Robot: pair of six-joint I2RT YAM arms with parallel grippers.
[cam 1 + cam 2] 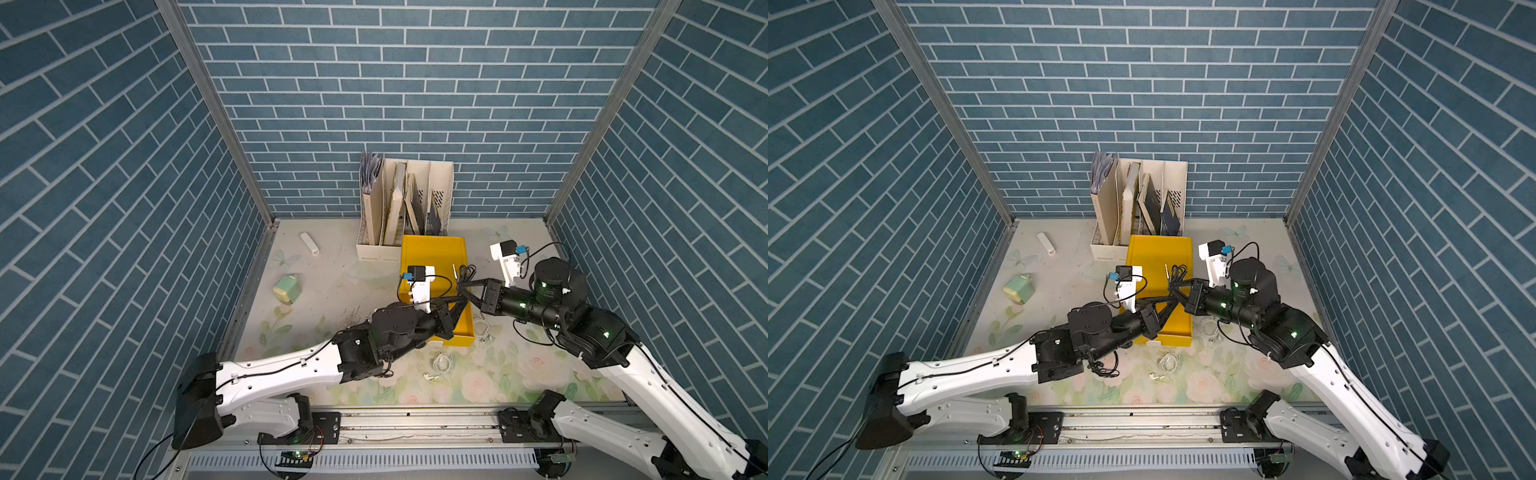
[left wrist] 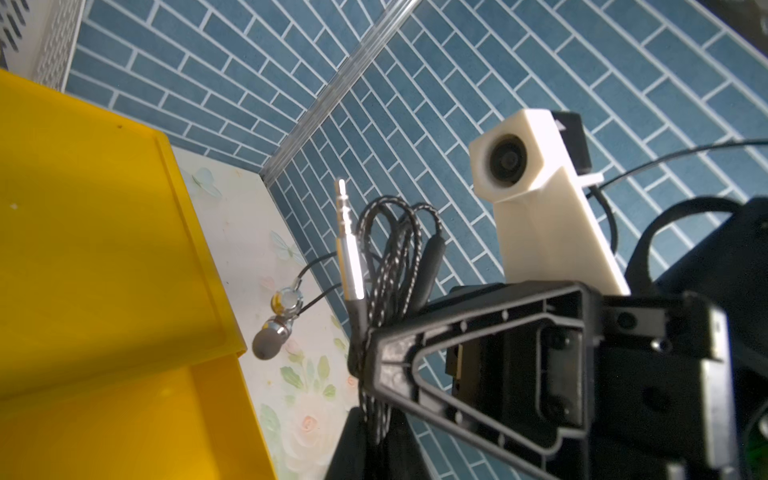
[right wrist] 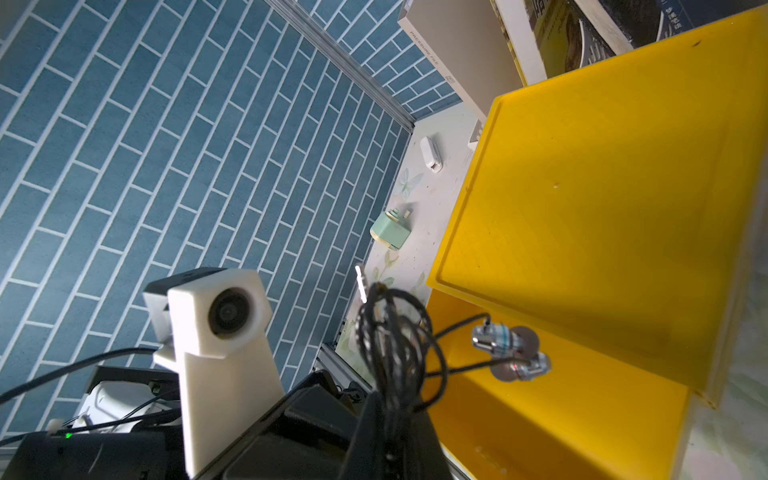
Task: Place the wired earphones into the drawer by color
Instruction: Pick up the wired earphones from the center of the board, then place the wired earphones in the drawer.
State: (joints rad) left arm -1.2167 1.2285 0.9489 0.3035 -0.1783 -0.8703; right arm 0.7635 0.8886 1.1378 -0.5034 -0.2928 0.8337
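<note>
A black wired earphones coil [image 1: 468, 272] [image 1: 1179, 271] hangs over the yellow drawer box [image 1: 432, 253] [image 1: 1158, 253], pinched from both sides. My left gripper [image 1: 462, 297] [image 2: 374, 436] is shut on the braided cable [image 2: 390, 257] from below. My right gripper [image 1: 461, 286] [image 3: 386, 436] is shut on the same bundle [image 3: 390, 332]. The silver plug [image 2: 348, 245] sticks up, and the two metal earbuds [image 3: 513, 353] [image 2: 280, 316] dangle above the pulled-out drawer [image 3: 561, 415] [image 2: 124, 419]. Two white earphones [image 1: 442, 361] [image 1: 482, 328] lie on the floral table, one in front of the box and one beside its right side.
A beige file holder [image 1: 405, 208] with books stands behind the yellow box against the back wall. A green plug adapter [image 1: 286, 289] and a white stick-shaped device [image 1: 309, 243] lie at the left. Blue brick walls close in three sides.
</note>
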